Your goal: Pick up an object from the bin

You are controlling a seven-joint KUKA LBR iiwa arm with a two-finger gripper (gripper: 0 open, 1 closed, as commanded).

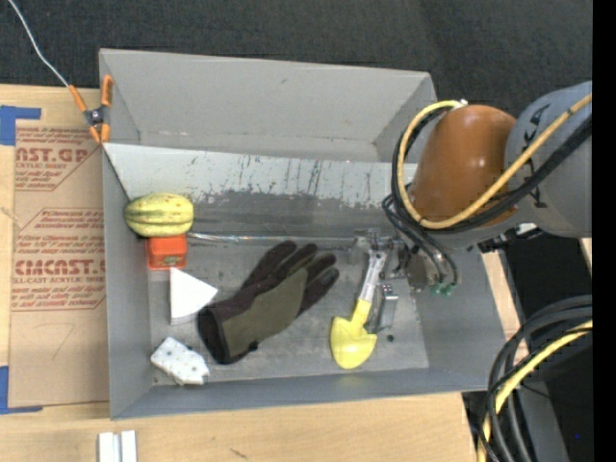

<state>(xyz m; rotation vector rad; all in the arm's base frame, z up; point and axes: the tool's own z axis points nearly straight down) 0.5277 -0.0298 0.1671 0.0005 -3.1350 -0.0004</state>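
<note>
The jaws hang low over the right part of the bin (260, 65), slung under the arm's orange-brown wrist cover, which comes in from the right. Their two slim metal fingers (372, 282) point down and a little leftward at the floor of the bin. The jaws are released: the fingers stand apart with a gap between them, and nothing is clamped there.

Just below the fingertips lies a small yellow scoop (351, 343), near the front wall and right of the middle. Its rounded bowl rests on the bin floor beyond the tips, while its thin handle runs up towards the jaws and ends beside the tip of the left-hand finger. Whether metal and handle actually touch cannot be told.

Left of the scoop, close by but apart from it, a dark glove (269, 296) lies flat with its fingers spread towards the jaws. Further left, well away, are a white triangle (190, 294), a white dotted block (179, 359), an orange block (166, 251) and a yellow-green squash (159, 215) against the left wall.
</note>
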